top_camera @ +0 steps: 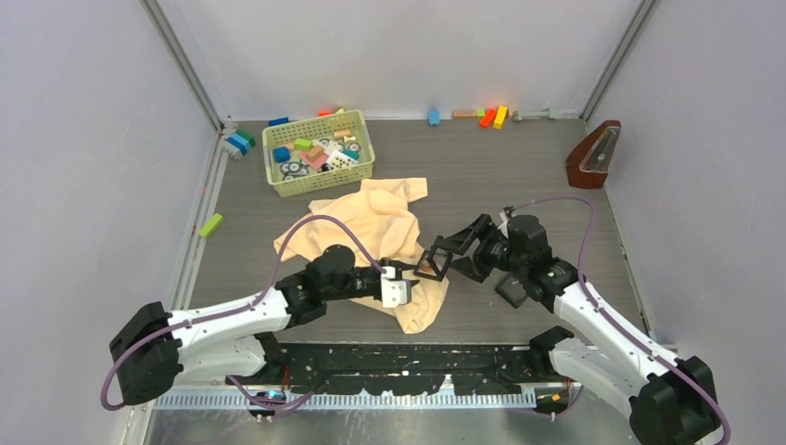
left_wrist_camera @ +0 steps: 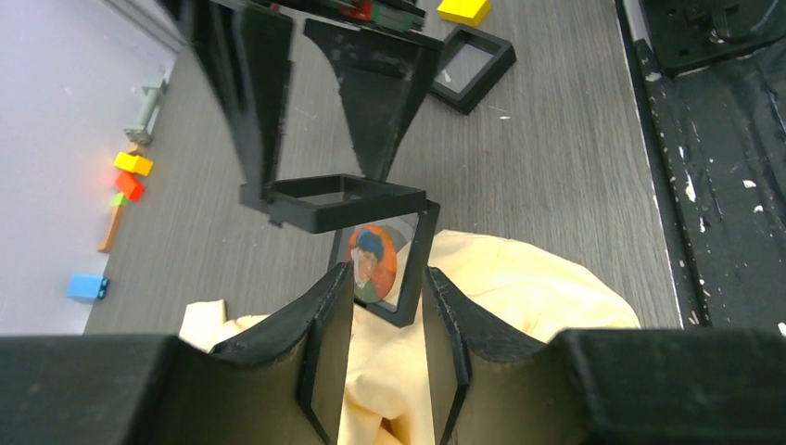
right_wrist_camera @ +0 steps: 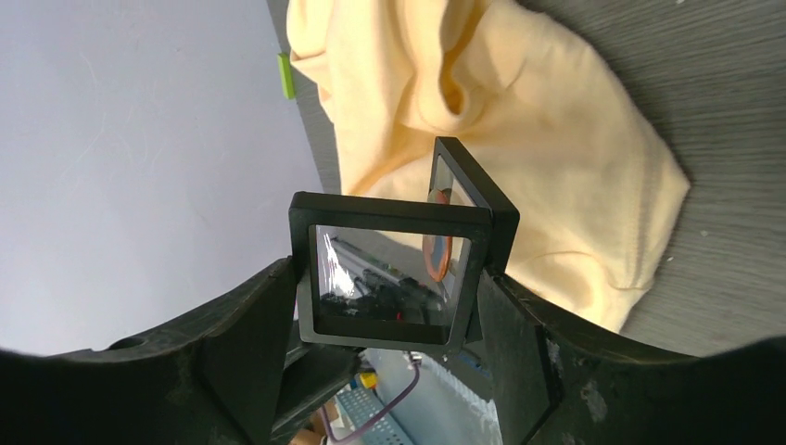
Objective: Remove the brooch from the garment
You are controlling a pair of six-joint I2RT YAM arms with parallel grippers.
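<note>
Three pale walls [top_camera: 417, 46] (lilac-tinged), grey table [top_camera: 519, 167] under garment [top_camera: 371, 227]

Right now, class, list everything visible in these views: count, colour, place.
garment: 1, peach, crumpled mid-table.
upright frame: 1, black, joined to flat frame.
brooch: 1, orange-blue portrait disc, inside upright frame.
flat frame: 1, black, clear pane, in right gripper.
spare frame: 1, black, lying on table.
basket: 1, pale green, far left, holding blocks.
loose blocks: several, mixed colours, along back wall and beside basket.
metronome: 1, brown, far right.
table: 1, grey wood-grain.
left gripper: 1, black, partly open, empty.
right gripper: 1, black, shut on flat frame.
</note>
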